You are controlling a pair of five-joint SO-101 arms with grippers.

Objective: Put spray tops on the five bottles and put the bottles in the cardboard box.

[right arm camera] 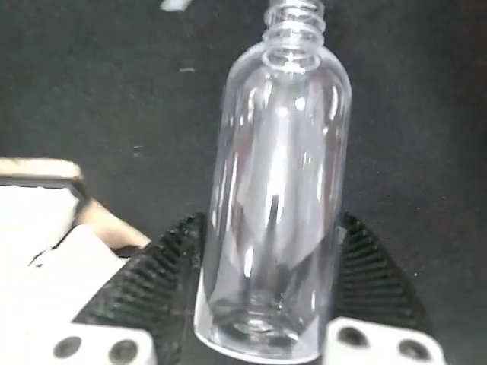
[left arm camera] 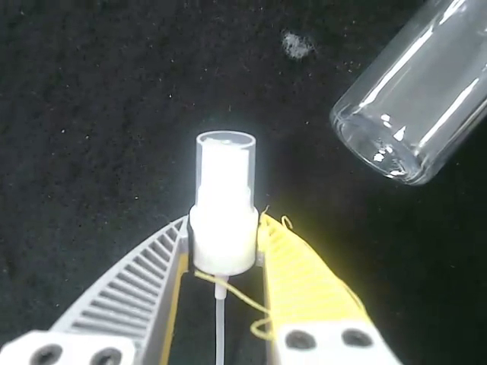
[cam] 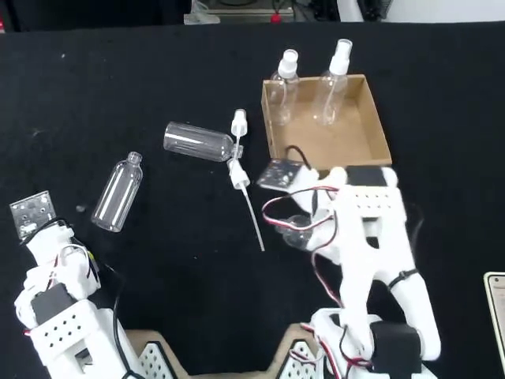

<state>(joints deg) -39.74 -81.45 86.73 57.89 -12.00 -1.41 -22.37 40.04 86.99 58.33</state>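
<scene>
Now | left pincer (left arm camera: 224, 228) clamps spray top (left arm camera: 224, 190) lengthwise | right pincer (right arm camera: 270, 228) clamps bottle (right arm camera: 281, 137), neck outward

A clear bottle (right arm camera: 278, 137) runs down the middle of the frame, clamped in the right gripper (right arm camera: 272, 222). Its two black ribbed fingers (right arm camera: 163, 266) press against the bottle's lower sides, one on each flank. The bottle's base lies nearest the camera, between the gripper's white screw mounts. Its threaded neck points away and reaches the far edge of the frame, with no top on it. Black cloth (right arm camera: 114, 91) covers the table behind. Beside one finger, at the frame's edge, lie a tan strip (right arm camera: 106, 224) and a white surface (right arm camera: 38, 220); what they belong to cannot be told. A small pale fleck (right arm camera: 175, 4) sits at the far edge.
</scene>
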